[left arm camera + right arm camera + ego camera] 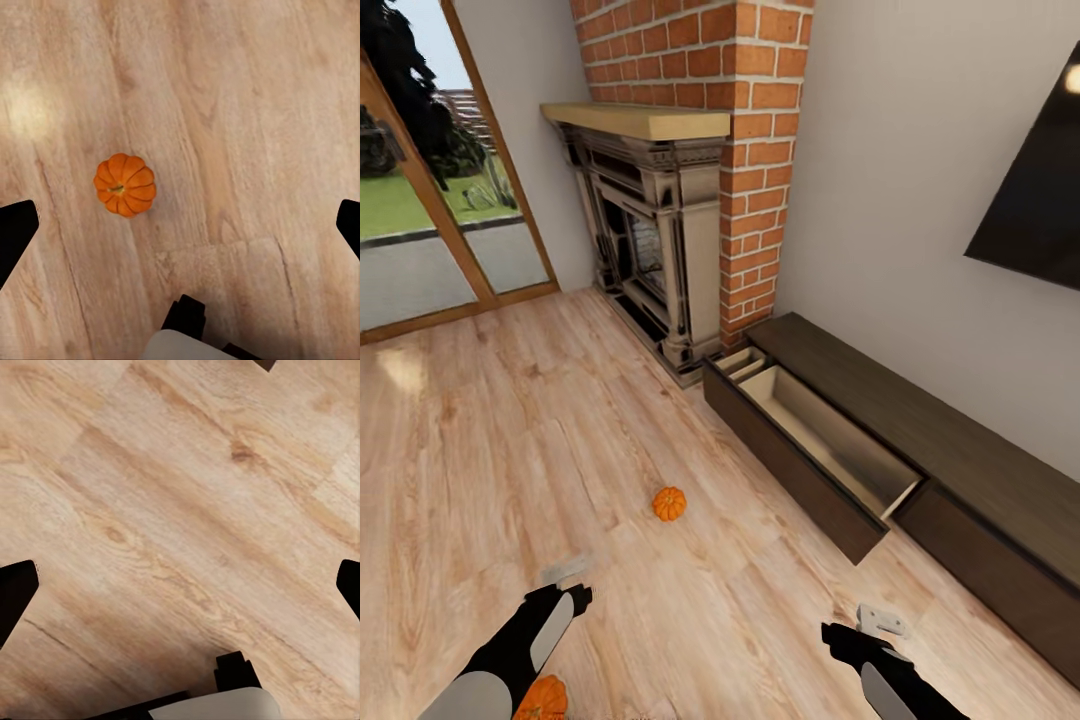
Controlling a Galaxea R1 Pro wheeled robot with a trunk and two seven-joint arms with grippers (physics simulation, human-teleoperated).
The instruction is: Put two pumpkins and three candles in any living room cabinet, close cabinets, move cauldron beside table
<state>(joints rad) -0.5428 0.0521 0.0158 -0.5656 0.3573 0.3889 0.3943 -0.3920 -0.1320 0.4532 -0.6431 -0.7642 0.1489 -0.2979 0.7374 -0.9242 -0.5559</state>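
Pumpkin (669,503) on floor (510,450) ahead of me; second pumpkin (543,698) under my left arm; cabinet (920,440) right, drawer (810,450) pulled out.

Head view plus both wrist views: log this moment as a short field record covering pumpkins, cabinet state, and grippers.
pumpkin on floor: small orange pumpkin on the wood plank floor, apart from the cabinet
second pumpkin: orange pumpkin at the bottom edge, partly hidden by the left arm
cabinet: dark-brown cabinet against the wall; one drawer pulled out, looks empty
left gripper: open, holding nothing
right gripper: open, over bare floor
fireplace: fireplace surround beside the cabinet
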